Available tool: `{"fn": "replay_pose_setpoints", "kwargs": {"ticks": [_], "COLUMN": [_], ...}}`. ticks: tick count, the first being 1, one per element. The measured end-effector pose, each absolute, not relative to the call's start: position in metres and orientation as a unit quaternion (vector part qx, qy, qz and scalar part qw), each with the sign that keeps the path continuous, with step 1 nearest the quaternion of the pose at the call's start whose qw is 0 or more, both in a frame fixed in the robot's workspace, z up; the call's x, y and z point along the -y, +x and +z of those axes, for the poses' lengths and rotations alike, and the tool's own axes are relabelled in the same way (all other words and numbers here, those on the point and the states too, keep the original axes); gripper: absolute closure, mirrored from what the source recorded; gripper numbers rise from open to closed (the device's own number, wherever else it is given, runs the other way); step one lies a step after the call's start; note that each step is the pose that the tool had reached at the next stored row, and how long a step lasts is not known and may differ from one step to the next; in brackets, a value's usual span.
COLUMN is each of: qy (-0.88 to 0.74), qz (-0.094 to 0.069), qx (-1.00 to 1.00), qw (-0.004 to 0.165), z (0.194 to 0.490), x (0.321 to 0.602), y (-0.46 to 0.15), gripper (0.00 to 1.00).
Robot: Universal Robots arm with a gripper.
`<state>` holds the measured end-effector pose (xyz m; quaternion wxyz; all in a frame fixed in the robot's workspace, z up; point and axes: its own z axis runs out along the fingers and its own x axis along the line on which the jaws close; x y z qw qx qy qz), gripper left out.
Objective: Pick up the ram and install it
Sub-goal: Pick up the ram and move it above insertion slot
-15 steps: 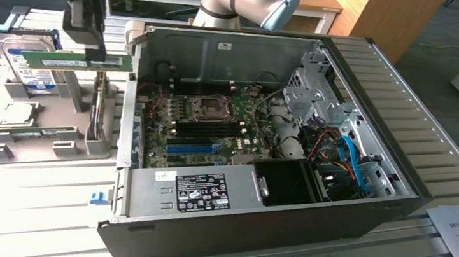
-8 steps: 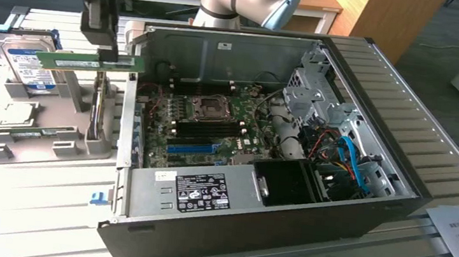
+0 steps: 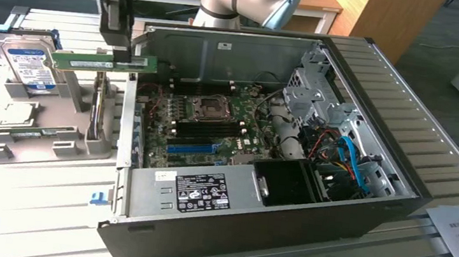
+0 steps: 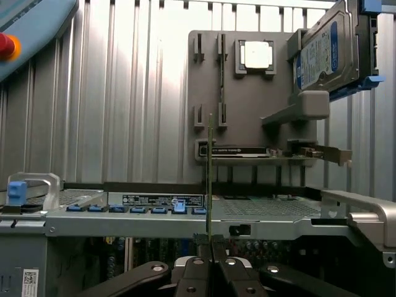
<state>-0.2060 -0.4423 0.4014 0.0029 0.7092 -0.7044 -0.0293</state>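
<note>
Over the case wall on the exterior view's left: ram picked up, install not yet done.
Exterior view: gripper (image 3: 120, 53) clamped on the ram (image 3: 83, 62), stick level, hanging between the grey fixture (image 3: 42, 125) and the open PC case (image 3: 382, 138). Wrist view: ram (image 4: 210, 179) edge-on, pinched in the gripper (image 4: 210, 250), case rim below. My read: seating calls for lining its edge over the black memory slots (image 3: 204, 126), then a straight push.

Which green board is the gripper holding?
The ram, held level in the air by the shut gripper; the other green board lies low in the gray holder.
</note>
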Motion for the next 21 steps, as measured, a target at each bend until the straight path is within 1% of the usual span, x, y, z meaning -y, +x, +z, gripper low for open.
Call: {"fn": "replay_pose_setpoints", "kwargs": {"ticks": [21], "qy": [0.71], "qz": [-0.03], "qx": [0.704], "qw": [0.004], "z": [0.401], "x": [0.442], "y": [-0.16], "gripper": [0.88]}}
